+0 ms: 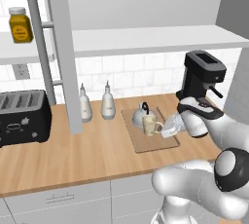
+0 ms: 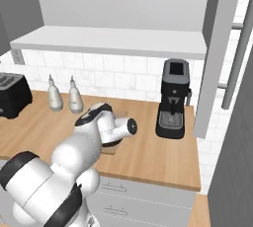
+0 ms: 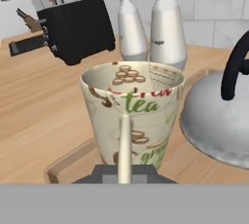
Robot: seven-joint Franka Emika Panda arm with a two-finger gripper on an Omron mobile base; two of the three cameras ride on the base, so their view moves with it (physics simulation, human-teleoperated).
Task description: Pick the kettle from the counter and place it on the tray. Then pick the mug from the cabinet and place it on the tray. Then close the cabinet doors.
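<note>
counter (image 1: 87,155) | toaster (image 1: 22,117), two bottles (image 1: 96,102), coffee machine (image 1: 204,79), tray (image 1: 151,140)

Hidden in the right base view behind the white arm: most of the flat tan wooden tray (image 2: 114,150), leaving a bare corner, along with whatever stands on it. Cut off at the hand view's right edge: the squat pale grey kettle (image 3: 219,125), its dark arched handle only partly shown. Masked at the base by the cream-beige patterned mug (image 3: 132,113): the two slim-necked whitish bottles (image 3: 168,33). Too close to the grey band to judge: the gripper (image 3: 124,173) fingertips at the mug's handle. Cropped at the left edge of the left base view: the black toaster (image 1: 23,117). Cropped on the right: the grey cabinet door (image 2: 237,137).
</note>
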